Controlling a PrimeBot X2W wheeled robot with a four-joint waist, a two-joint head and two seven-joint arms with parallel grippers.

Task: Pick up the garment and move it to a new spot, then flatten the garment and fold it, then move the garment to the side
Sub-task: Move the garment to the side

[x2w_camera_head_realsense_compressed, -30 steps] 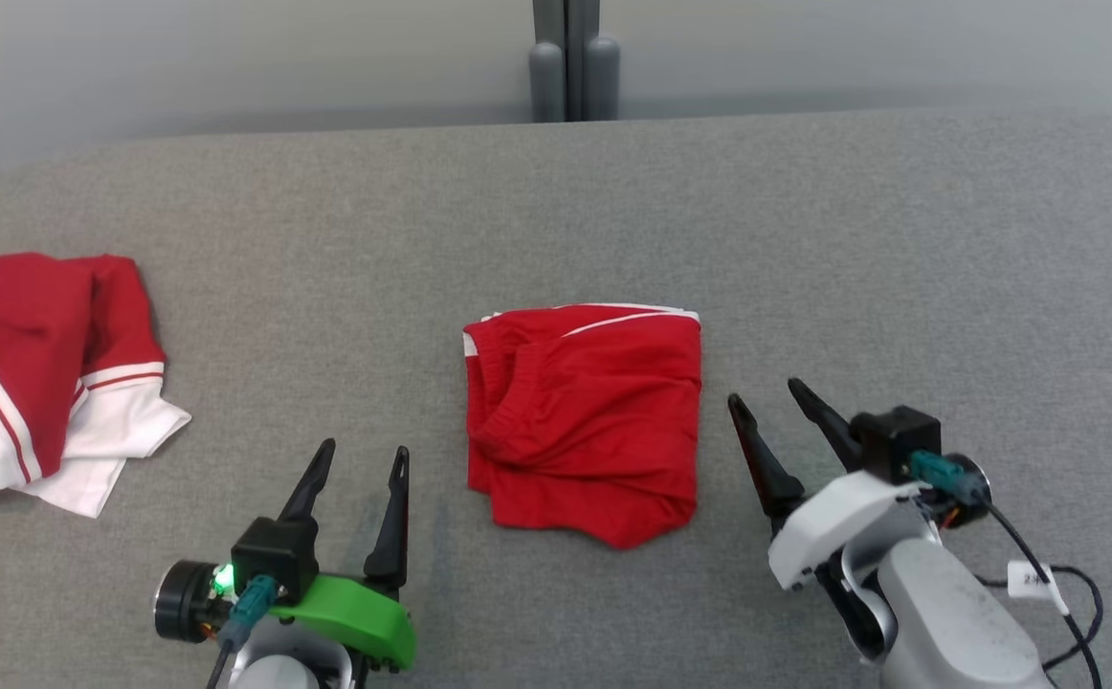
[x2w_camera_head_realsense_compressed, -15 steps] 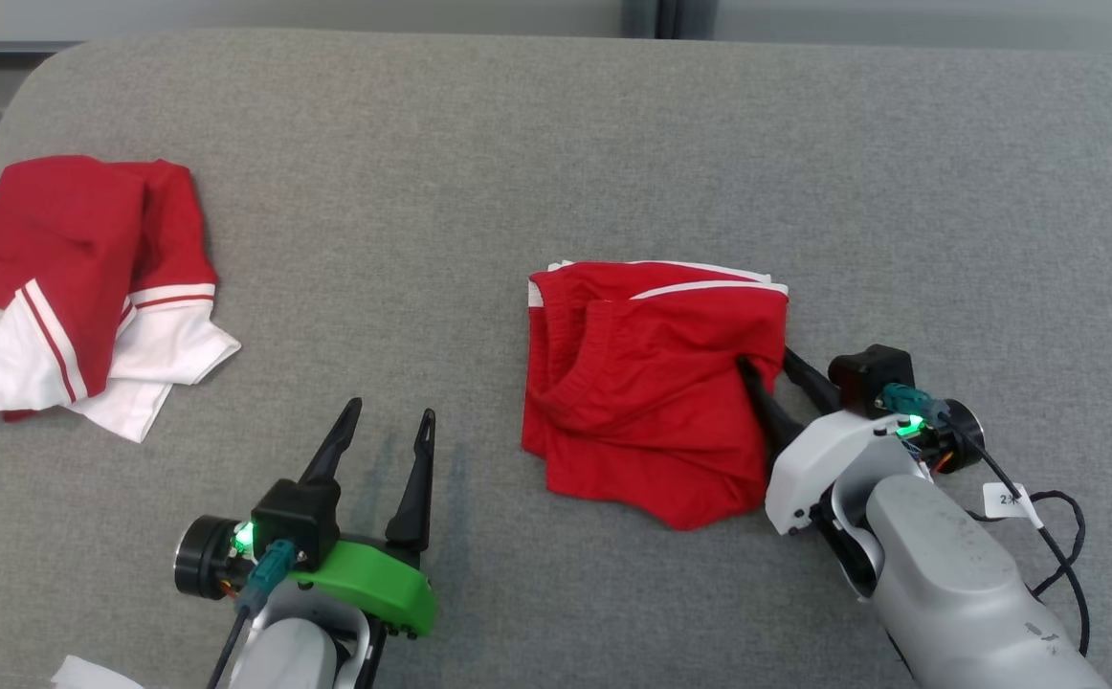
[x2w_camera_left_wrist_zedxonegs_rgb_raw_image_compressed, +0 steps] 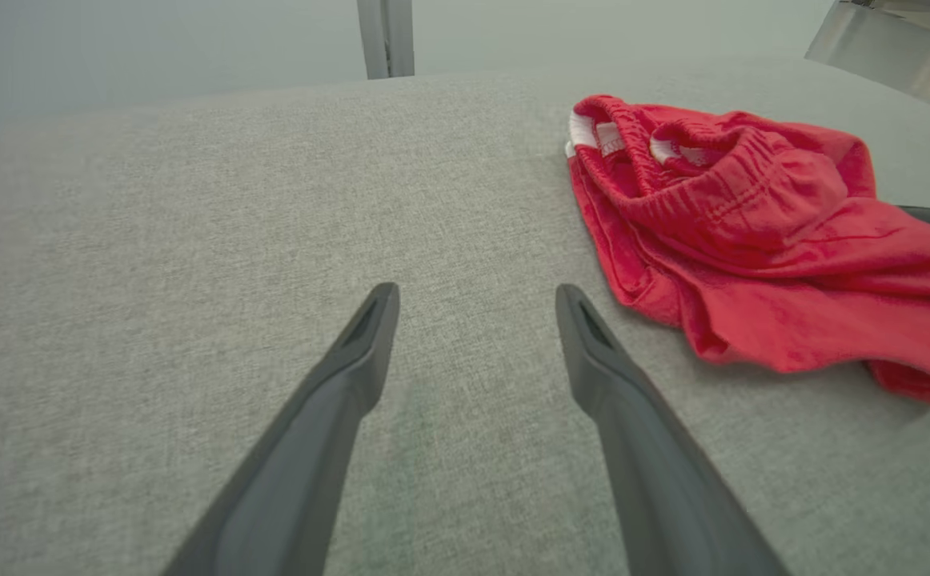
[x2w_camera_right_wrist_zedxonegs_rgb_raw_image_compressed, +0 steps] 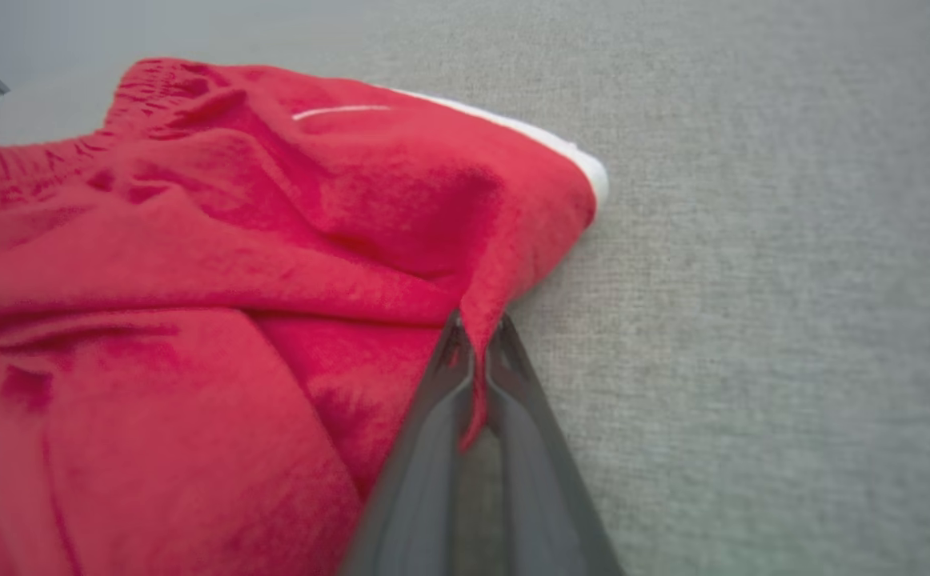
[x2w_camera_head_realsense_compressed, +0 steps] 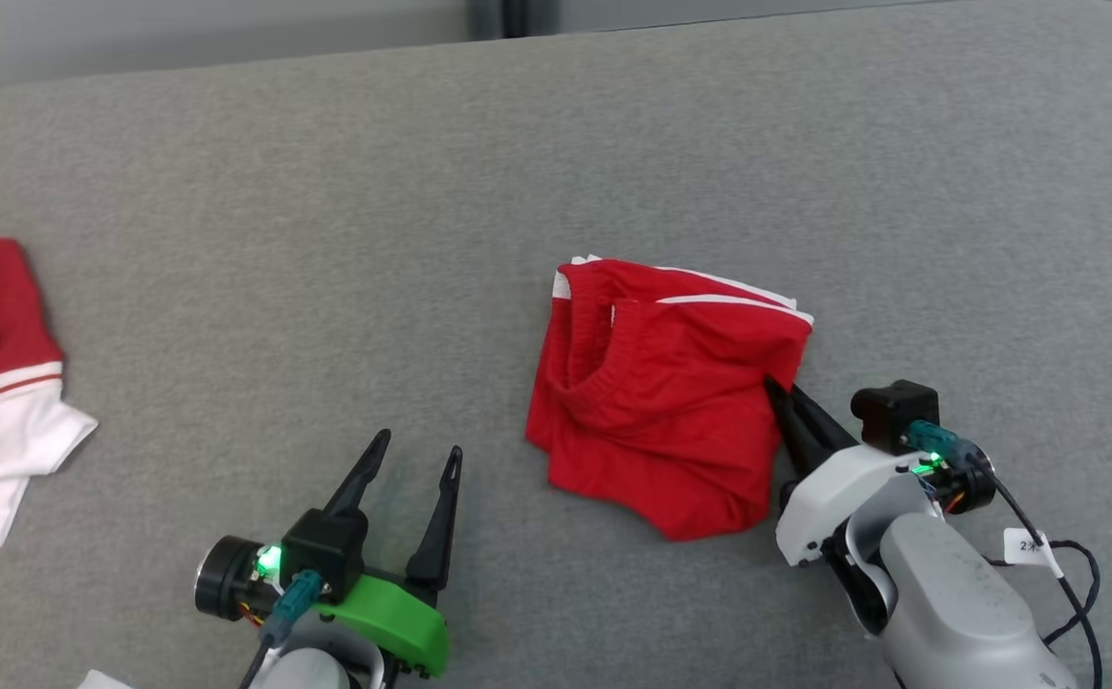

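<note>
Now our right gripper (x2w_camera_head_realsense_compressed: pixel 774 388) is pressed shut on the nearest edge of the red garment (x2w_camera_head_realsense_compressed: pixel 656 402). A thin fold is pinched between its fingers, probably as a handle for dragging the folded cloth aside. The rest lies ahead and to its left. Our left gripper (x2w_camera_head_realsense_compressed: pixel 420 443) rests spread, with the garment off to its right. A second ago the right fingers stood apart, short of the cloth.

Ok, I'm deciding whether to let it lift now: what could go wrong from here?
1. The right gripper pinches only a thin fold at the edge of the shorts; it may slip out when lifted.
2. The left gripper is open and touches nothing, so the folded shorts would hang from one point and may unfold.
</note>
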